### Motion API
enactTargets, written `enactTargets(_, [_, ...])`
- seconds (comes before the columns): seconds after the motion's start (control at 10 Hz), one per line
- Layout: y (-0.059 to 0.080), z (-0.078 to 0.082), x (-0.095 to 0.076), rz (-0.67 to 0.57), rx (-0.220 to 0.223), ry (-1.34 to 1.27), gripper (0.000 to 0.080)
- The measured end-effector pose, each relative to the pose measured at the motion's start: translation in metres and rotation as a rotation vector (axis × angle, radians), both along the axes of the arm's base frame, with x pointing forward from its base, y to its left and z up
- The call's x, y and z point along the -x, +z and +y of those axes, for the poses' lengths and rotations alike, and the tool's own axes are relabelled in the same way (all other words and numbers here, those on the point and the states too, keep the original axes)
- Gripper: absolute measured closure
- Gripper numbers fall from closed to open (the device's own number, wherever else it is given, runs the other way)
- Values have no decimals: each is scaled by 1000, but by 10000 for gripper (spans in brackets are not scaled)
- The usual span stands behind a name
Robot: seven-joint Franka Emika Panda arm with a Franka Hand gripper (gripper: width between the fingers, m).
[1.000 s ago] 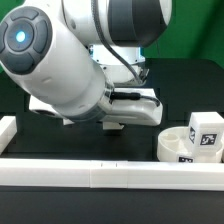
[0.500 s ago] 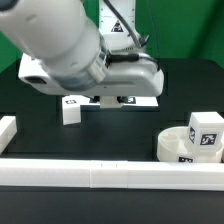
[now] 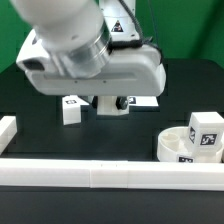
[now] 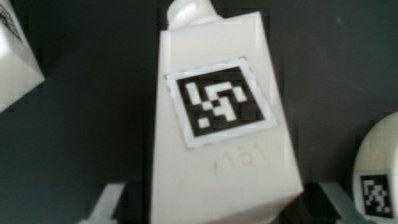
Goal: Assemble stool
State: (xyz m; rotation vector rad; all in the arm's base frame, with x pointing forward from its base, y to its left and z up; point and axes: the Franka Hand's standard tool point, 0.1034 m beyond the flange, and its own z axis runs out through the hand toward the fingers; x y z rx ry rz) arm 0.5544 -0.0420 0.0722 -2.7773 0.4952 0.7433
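Faint number below square tag (image 4: pixel 217 100) on leg (image 4: pixel 214 190)

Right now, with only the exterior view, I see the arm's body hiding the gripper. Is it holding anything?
Observer: Yes. In the wrist view the gripper is closed on a white leg, one finger on either side.
Operator: Which face of it points at the wrist camera?
Observer: The face carrying its square black-and-white tag.
Operator: Anything else close by?
Observer: A rounded white part bearing a tag lies beside the leg, apart from it; I cannot tell which part it is.
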Motion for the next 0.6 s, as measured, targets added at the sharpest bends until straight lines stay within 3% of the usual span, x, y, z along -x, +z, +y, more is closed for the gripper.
enactTargets(0.1, [12, 0, -12, -83, 28, -12, 475])
enactTargets(0.3, [38, 1, -18, -172, 49, -26, 474])
enactTargets(0.6, [80, 3, -48, -367, 105, -57, 474])
